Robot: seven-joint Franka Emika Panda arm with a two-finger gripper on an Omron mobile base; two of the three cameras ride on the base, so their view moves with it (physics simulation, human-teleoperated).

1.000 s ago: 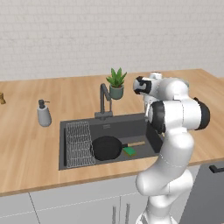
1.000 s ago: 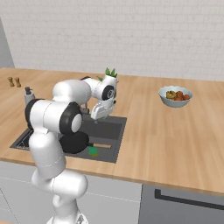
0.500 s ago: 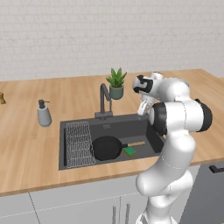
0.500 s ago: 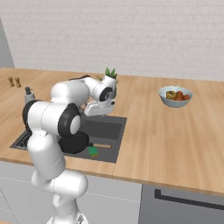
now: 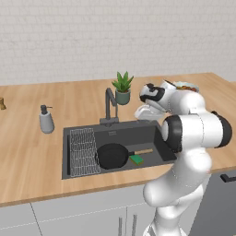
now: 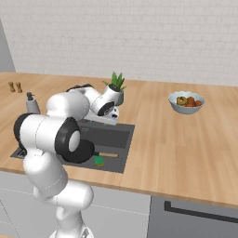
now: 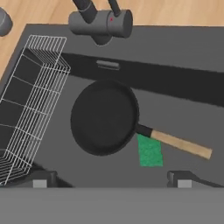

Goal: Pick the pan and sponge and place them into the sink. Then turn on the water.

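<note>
The black pan (image 7: 105, 117) lies in the dark sink (image 7: 183, 61), its wooden handle pointing right. The green sponge (image 7: 150, 151) lies flat beside the handle, just under it in the hand view. Both also show in the left base view, pan (image 5: 112, 156) and sponge (image 5: 137, 159), on the sink (image 5: 152, 133) floor. My gripper (image 7: 111, 181) hangs open and empty above them, over the basin's back right (image 5: 144, 114), to the right of the dark faucet (image 5: 109, 103). No water is in view at the faucet. From the right, my arm covers much of the pan (image 6: 87, 151).
A wire rack (image 7: 30, 100) fills the sink's left part. Behind the sink stands a potted plant (image 5: 122, 87), and a grey soap dispenser (image 5: 45, 120) stands to its left. A bowl of fruit (image 6: 186, 102) rests on the counter to the right.
The hand has dropped a little and swung slightly left, toward the faucet, staying open. Pan and sponge have not moved.
</note>
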